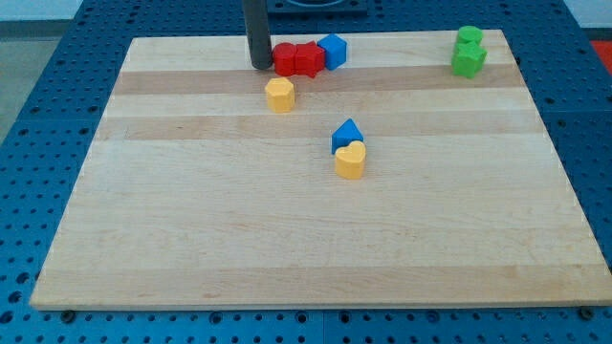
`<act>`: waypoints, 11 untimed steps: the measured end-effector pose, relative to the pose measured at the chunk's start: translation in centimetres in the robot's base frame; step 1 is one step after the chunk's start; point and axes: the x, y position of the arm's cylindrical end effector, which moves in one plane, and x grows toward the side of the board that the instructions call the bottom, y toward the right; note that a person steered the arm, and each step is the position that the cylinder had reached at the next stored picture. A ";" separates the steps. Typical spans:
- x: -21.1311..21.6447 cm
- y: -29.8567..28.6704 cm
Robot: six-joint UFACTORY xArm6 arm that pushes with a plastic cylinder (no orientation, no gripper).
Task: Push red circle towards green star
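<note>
Red circle (284, 58) lies near the view's top on the surface (287, 239), touching my tip (261, 65) on the tip's right. No hand is fitted; the rod grasps nothing. A 2nd red block (308, 59) touches the circle's right side, with a blue cube (332, 50) next in line. Green star (469, 61) sits well apart to the right, below a green block (469, 37). Yellow hexagon (279, 95) lies just below the tip. Blue block (347, 135) and yellow heart (350, 161) sit lower right, touching.
</note>
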 end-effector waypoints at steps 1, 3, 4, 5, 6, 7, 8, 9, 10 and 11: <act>2.0 -1.8; 9.8 -1.9; 10.3 0.3; 10.3 3.3; 9.7 4.0; 9.0 4.1; 7.9 4.1; 7.2 4.3; 6.7 4.5; 7.0 4.9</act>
